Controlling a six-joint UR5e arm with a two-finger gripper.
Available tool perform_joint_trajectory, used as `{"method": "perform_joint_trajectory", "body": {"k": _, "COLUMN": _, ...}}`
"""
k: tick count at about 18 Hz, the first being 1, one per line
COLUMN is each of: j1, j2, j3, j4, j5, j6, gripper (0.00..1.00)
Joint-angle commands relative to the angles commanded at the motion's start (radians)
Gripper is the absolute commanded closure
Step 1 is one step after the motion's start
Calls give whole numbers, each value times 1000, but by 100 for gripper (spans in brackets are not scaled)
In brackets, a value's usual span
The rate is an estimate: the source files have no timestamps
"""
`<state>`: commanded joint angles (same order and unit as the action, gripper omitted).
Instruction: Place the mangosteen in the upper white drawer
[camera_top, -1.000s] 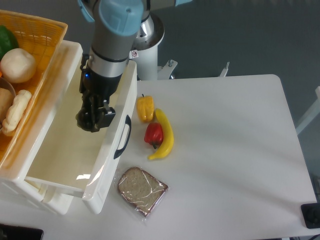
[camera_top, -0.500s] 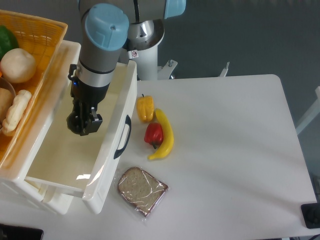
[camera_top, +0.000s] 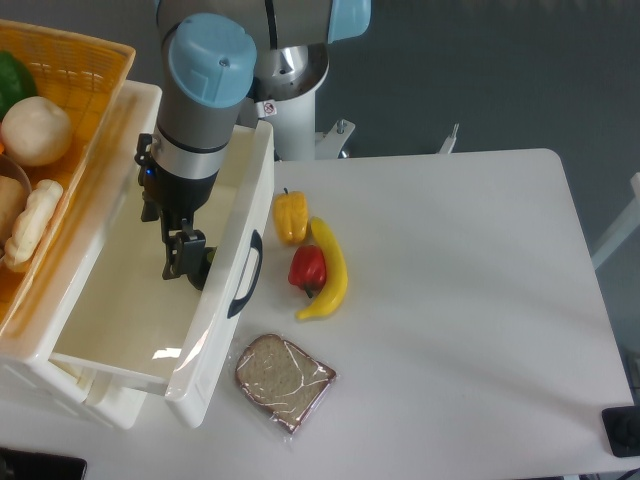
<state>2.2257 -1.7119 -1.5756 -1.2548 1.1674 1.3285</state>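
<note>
Gripper hangs inside the upper white drawer, near its front wall. Something dark sits by the fingers, likely the mangosteen; can't tell if it's pinched or released. I'd lift straight up, dodging the handle side.

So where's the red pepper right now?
The red pepper sits on the white table, tucked against the banana, just below the yellow pepper and right of the upper white drawer.
</note>
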Motion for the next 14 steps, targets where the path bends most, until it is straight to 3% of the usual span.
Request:
{"method": "perform_joint_trajectory", "body": {"k": 4, "j1": 75, "j2": 9, "j3": 54, "j4": 3, "j5": -5, "j6": -8, "gripper": 0}}
{"method": "perform_joint_trajectory", "body": {"k": 8, "j1": 152, "j2": 12, "j3": 57, "j4": 3, "j5": -2, "j6": -12, "gripper": 0}}
{"method": "perform_joint_trajectory", "body": {"k": 14, "j1": 356, "j2": -15, "j3": 55, "j4": 14, "j5": 0, "j6": -141, "gripper": 0}}
